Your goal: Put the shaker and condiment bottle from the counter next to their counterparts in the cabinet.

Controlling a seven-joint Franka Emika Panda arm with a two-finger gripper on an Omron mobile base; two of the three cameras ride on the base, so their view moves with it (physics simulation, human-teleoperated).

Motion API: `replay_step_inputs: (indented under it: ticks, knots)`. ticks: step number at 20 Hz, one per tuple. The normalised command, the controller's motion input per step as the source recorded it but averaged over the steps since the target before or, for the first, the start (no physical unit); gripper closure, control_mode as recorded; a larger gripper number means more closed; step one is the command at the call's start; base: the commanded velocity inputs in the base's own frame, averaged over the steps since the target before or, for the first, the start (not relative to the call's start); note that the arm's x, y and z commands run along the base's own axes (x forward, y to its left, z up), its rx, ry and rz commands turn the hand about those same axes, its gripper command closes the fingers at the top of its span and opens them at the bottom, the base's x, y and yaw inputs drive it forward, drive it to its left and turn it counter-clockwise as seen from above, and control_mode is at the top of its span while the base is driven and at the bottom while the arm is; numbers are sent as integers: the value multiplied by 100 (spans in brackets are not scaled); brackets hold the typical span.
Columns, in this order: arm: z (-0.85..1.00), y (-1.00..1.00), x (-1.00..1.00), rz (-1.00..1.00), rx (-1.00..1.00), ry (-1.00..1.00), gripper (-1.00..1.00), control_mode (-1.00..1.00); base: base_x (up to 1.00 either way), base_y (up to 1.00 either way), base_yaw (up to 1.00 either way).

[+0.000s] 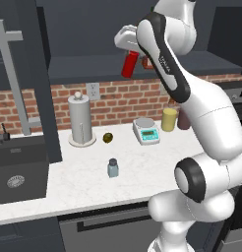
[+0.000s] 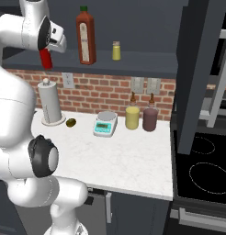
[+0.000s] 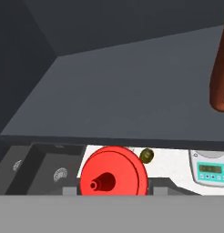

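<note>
On the counter (image 1: 83, 182), left to right, stand a paper-towel roll (image 1: 81, 119), a small dark olive-like thing (image 1: 107, 137), the shaker (image 1: 112, 168) nearer the front edge – upright and untouched – then a kitchen scale (image 1: 146, 130), a yellow jar (image 1: 168, 119) and a dark red jar (image 2: 150, 118). Above, the gripper (image 1: 130, 55) pinches the condiment bottle (image 1: 129, 65) at the cabinet (image 2: 133, 62) shelf's front lip, left end; farther right on the shelf stand the counterparts – brown-red sauce bottle (image 2: 86, 36), then yellow shaker (image 2: 116, 50).

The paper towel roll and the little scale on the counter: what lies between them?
A small dark olive-green fruit lies between the paper towel roll and the scale, in the right base view.
</note>
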Motion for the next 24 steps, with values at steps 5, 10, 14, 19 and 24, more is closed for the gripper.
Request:
replay_step_inputs:
  ticks: [5, 10, 14, 19, 24]
  knots:
    - [19, 0, 89, 0, -1, 0, 100, -100, 0, 0, 0]
    - [4, 0, 39, 0, 0, 0, 100, -100, 0, 0, 0]
    - [0, 1, 0, 0, -1, 0, 100, -100, 0, 0, 0]
    - [-9, -12, 12, 0, -9, -1, 100, -100, 0, 0, 0]
    - [-9, -7, 14, 0, -9, -1, 100, -100, 0, 0, 0]
